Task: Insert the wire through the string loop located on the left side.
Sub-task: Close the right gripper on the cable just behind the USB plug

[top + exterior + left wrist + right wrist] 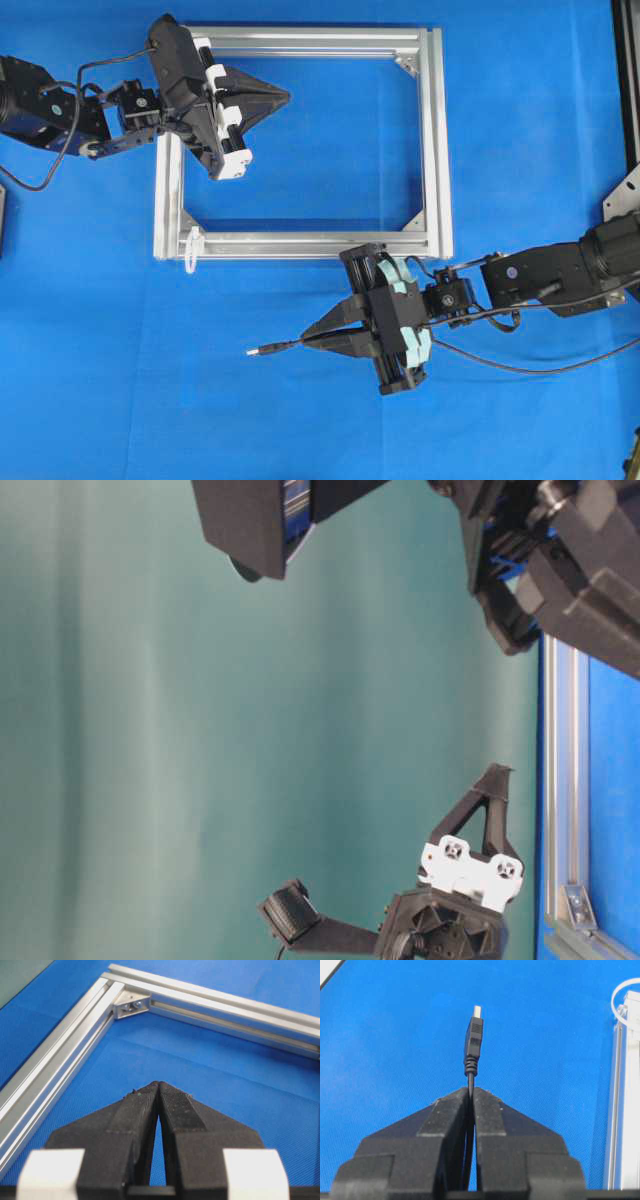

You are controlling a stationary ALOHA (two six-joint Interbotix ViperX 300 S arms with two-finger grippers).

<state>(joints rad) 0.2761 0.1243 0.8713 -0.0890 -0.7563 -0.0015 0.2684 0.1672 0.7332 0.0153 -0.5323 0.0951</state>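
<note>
Right pincer [312,339] clamps the wire [268,350] behind its plug, near the worktop's front edge; left pincer [284,96] is together, empty. Loop [190,250] hangs at the frame's [440,140] front-left corner. Risk: the unsupported plug droops and misses the small ring.

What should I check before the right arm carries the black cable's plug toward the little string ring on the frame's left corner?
1. Grip: right gripper shut on the thin black wire just behind the plug: ok.
2. Plug free ahead of the fingertips, silvery tip leading: ok.
3. Small whitish string loop hangs at the near-left corner of the silver aluminium frame, unobstructed: ok.
4. Plug lined up with the loop: not ok; the loop sits off to the right edge of the right wrist view.
5. Left gripper shut, empty, over the frame's far side, away from the loop: ok.
6. Loop opening facing the plug: cannot tell.
</note>
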